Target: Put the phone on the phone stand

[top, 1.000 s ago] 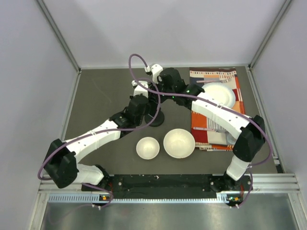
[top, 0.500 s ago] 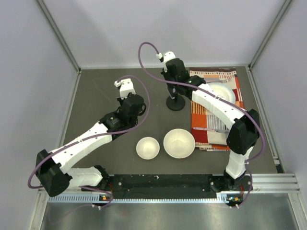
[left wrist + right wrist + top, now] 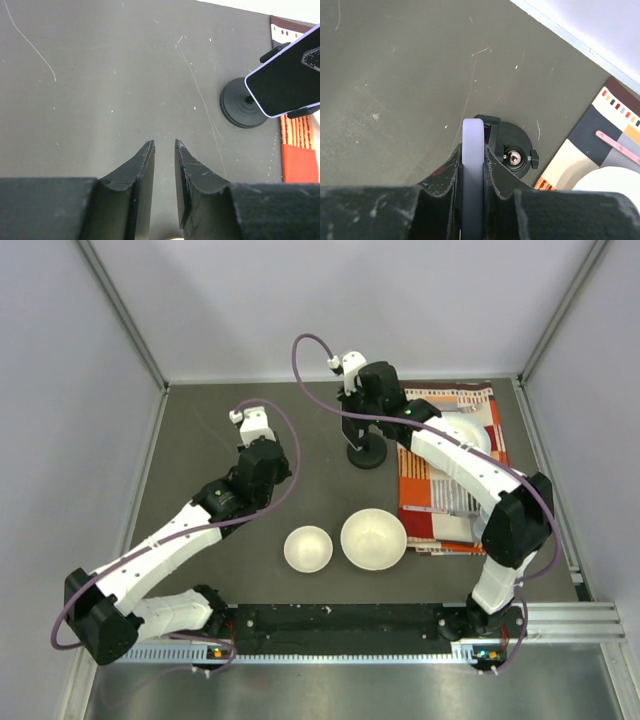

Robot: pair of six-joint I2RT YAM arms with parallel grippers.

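Nearest: noted left hand (image 3: 164,145) with fingers slightly apart, empty, over bare worktop (image 3: 100,75). Farther out: found right hand (image 3: 472,149) clamped across the phone (image 3: 287,80), held tilted over the round base of the stand (image 3: 244,102), at cradle height. Cannot tell whether seated in the cradle. Judged risks: if released before seating, likely to fall to the worktop; if pressed off-centre, liable to tip the stand.

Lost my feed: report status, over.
Right gripper shut on the phone, edge-up over the phone stand; seating unclear. Left gripper slightly open, empty, off to the side. Nothing in the way.
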